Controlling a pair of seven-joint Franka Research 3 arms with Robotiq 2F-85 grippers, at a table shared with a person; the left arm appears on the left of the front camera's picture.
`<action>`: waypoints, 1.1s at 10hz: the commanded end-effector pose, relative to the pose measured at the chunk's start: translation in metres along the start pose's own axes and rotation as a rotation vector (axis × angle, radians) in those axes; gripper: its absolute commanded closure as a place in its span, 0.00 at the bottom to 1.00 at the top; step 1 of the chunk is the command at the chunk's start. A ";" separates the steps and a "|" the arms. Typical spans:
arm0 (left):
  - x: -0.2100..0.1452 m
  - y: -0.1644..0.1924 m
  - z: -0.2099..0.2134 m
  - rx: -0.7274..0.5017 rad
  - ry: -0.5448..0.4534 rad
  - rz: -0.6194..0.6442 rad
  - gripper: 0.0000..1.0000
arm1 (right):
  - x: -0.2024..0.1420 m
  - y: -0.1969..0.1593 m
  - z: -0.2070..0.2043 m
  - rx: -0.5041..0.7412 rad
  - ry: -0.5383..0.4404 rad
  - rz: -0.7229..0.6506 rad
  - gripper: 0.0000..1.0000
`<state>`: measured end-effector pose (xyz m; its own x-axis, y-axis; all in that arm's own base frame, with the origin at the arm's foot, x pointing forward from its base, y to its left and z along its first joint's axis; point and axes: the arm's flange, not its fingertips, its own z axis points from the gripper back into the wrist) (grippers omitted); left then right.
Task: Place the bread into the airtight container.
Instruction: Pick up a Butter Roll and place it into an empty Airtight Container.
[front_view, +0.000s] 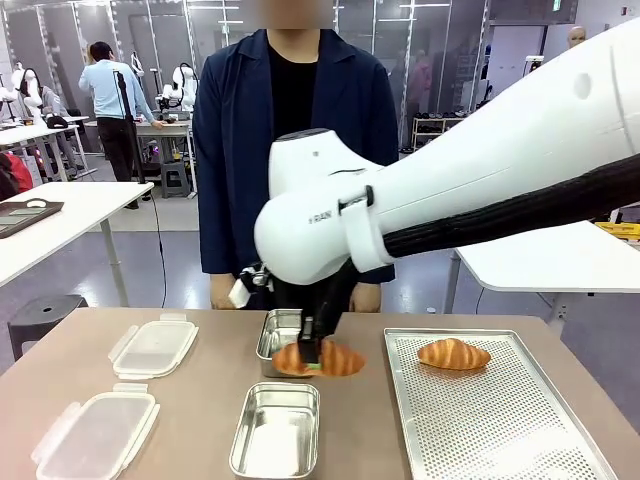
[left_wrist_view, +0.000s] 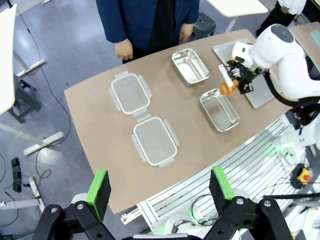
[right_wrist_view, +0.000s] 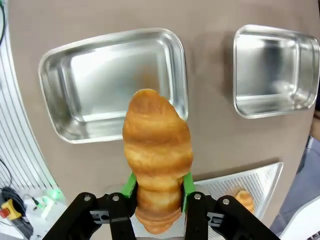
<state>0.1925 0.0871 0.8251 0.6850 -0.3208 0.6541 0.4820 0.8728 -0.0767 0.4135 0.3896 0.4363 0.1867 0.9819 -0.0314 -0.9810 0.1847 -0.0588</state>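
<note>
My right gripper (front_view: 314, 356) is shut on a golden croissant, the bread (front_view: 330, 358), and holds it above the table between two open steel containers. In the right wrist view the bread (right_wrist_view: 157, 147) hangs over the rim of the nearer container (right_wrist_view: 110, 80), with the farther container (right_wrist_view: 275, 70) off to the right. The green pads (right_wrist_view: 131, 183) press on its sides. A second croissant (front_view: 454, 353) lies on the perforated tray (front_view: 500, 430). My left gripper (left_wrist_view: 159, 186) is open, high above the table with nothing between its fingers.
Two clear plastic lids (front_view: 152, 347) (front_view: 95, 435) lie on the table's left side. A person in a dark blue jacket (front_view: 230, 150) stands at the far edge, hands hanging behind the farther container (front_view: 272, 335). The nearer container (front_view: 275, 440) sits by the front edge.
</note>
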 end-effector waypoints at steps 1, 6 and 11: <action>0.000 -0.001 0.001 -0.004 -0.002 -0.012 0.00 | 0.030 0.011 -0.003 0.007 0.022 -0.071 0.63; 0.000 -0.001 0.001 -0.004 -0.002 -0.012 0.00 | 0.050 0.028 -0.010 -0.031 0.064 -0.228 0.63; 0.000 -0.001 0.001 -0.004 -0.002 -0.012 0.00 | 0.022 0.027 -0.007 -0.009 0.041 -0.880 0.63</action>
<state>0.1925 0.0872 0.8251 0.6851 -0.3206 0.6541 0.4818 0.8729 -0.0768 0.4020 0.4244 0.4299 0.8154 0.5787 -0.0102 -0.5767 0.8109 -0.0992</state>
